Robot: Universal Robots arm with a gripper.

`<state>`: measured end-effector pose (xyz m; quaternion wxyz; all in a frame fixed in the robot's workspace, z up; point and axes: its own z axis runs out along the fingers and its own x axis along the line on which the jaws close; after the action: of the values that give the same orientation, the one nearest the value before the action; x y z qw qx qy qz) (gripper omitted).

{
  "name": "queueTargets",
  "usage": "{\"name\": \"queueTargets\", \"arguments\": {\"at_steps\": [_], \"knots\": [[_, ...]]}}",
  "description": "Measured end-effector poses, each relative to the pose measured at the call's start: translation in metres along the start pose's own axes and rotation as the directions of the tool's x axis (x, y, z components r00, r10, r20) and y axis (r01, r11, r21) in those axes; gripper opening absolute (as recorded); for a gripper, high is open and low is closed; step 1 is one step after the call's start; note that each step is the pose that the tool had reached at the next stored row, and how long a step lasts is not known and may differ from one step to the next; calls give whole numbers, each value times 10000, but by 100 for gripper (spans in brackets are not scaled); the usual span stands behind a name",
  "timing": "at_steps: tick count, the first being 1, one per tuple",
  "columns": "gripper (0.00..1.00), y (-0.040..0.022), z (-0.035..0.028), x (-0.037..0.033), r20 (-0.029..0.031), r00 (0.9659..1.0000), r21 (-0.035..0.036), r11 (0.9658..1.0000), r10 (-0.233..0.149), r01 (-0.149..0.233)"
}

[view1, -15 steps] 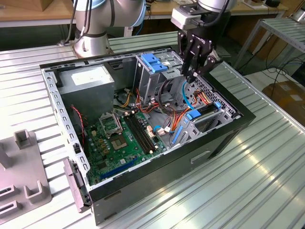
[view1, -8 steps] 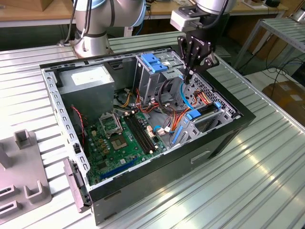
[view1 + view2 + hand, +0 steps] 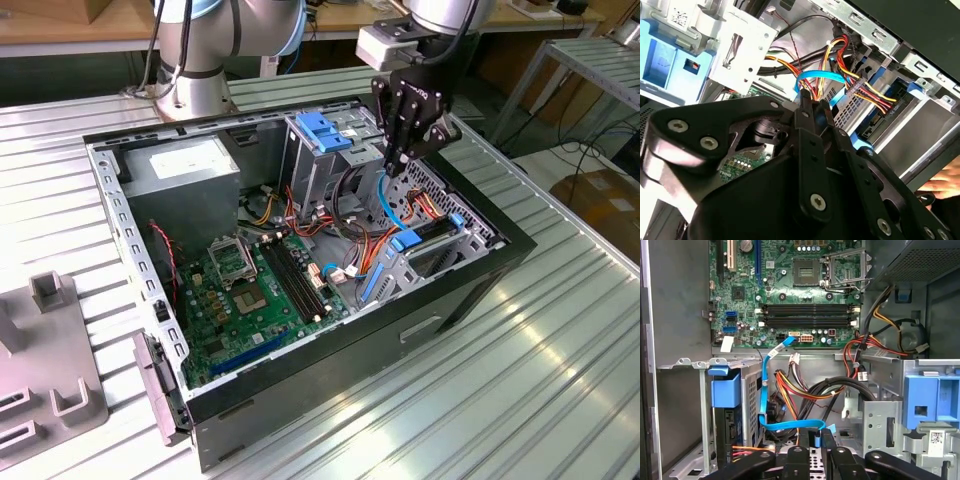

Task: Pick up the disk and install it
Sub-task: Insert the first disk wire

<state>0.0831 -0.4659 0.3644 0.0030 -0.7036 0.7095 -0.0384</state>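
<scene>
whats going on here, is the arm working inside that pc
Yes. The robot arm's gripper hangs over the open computer case, its closed fingers holding a thin blue cable, above the cable bundle. The disk, grey with blue carrier edges, already sits in the drive bay by the case's front wall. A person's hand shows at the case edge.

A thin blue cable (image 3: 763, 390) runs from the motherboard (image 3: 790, 290) downward.

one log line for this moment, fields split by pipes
gripper: jaws shut, holding thin blue cable, above open computer case | grey-metal disk with blue carrier frame: seated in bay | thin blue cable: between jaws
</scene>
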Motion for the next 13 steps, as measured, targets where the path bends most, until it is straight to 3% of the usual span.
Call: {"name": "queueTargets", "arguments": {"at_steps": [2, 5, 6, 9, 11, 13], "knots": [[24, 0, 12, -1, -68, 10000, 3, 10000, -4, 4], [24, -2, 44, -2, -285, 9996, 17, 10000, -15, 15], [17, -4, 55, -2, -361, 9993, 21, 10000, -19, 20], [16, -6, 74, -1, -504, 9987, 28, 10000, -28, 29], [16, -7, 77, 21, -511, 9987, 30, 10000, -29, 31], [16, -7, 81, 92, -461, 9989, 30, 10000, -25, 27]]}}
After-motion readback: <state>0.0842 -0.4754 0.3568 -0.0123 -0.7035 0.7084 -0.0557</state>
